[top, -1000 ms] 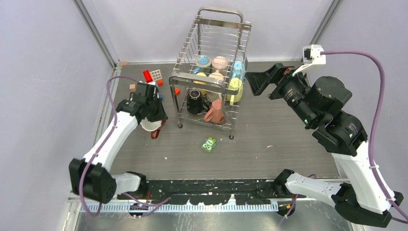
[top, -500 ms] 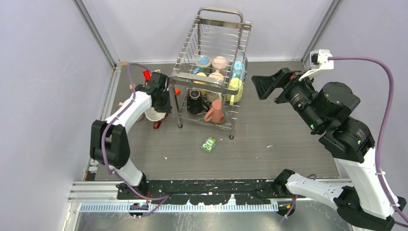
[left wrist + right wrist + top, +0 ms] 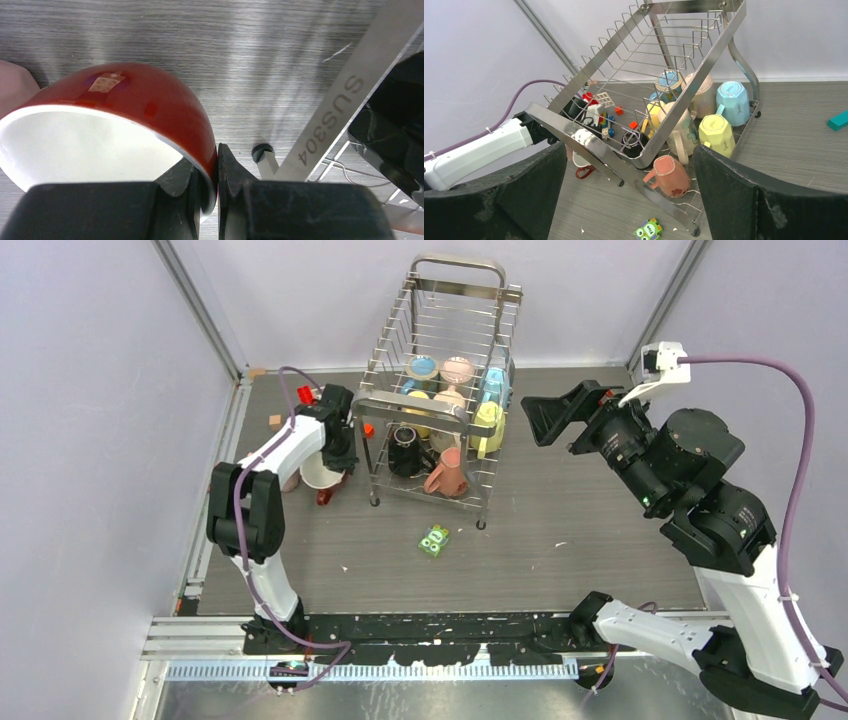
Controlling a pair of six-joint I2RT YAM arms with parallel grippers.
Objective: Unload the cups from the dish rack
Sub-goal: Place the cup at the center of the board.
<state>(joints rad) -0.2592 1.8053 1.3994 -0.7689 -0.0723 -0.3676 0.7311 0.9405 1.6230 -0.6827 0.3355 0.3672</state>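
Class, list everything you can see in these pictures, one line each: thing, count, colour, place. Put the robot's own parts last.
dish rack: one, silver, far middle of the table.
mugs: about eight; blue, pink, cream, yellow, black, salmon; low inside the rack.
dark red mug: one, left of the rack.
pink mug: one, beside the red one.
toy blocks: several, mixed colours, far left by the rack.
green packet: one, in front of the rack.
left pincer: shut on the dark red mug's rim.
right pincer: open, empty, right of the rack.

The dish rack (image 3: 340, 110) stands just beside the left claw (image 3: 216, 167).
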